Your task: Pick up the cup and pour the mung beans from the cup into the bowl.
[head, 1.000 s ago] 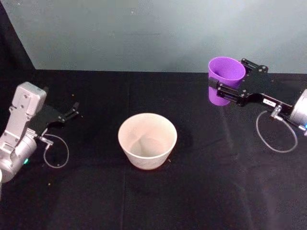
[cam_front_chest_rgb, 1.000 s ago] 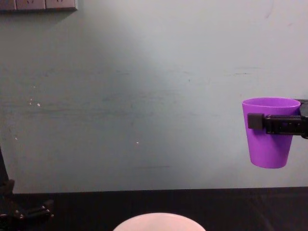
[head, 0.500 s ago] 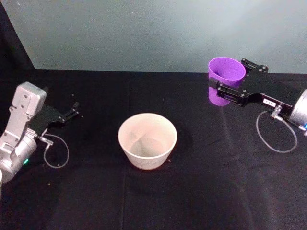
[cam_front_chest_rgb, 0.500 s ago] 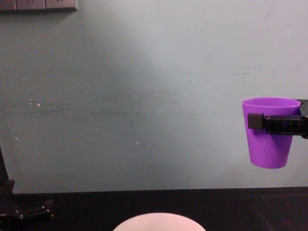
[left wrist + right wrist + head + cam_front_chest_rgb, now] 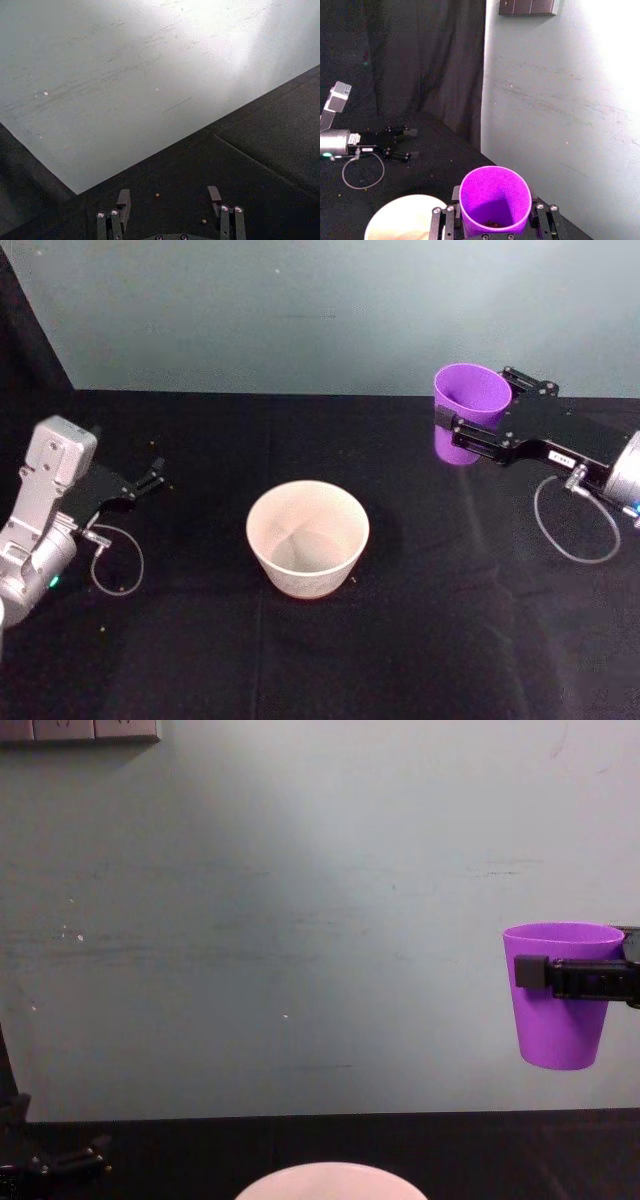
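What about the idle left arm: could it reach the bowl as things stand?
Probably yes. The left tool sits open and empty left of the bowl, with bare black table between them. The right tool, shut on the purple cup, is far off on the other side.

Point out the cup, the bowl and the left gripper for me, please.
cup (image 5: 560, 1040): chest view, lower side wall.
bowl (image 5: 300, 575): head view, near outer wall.
left gripper (image 5: 169, 195): left wrist view, midway between its open fingertips.

Head camera high, downward; chest camera low, level; cup and bowl common to both.
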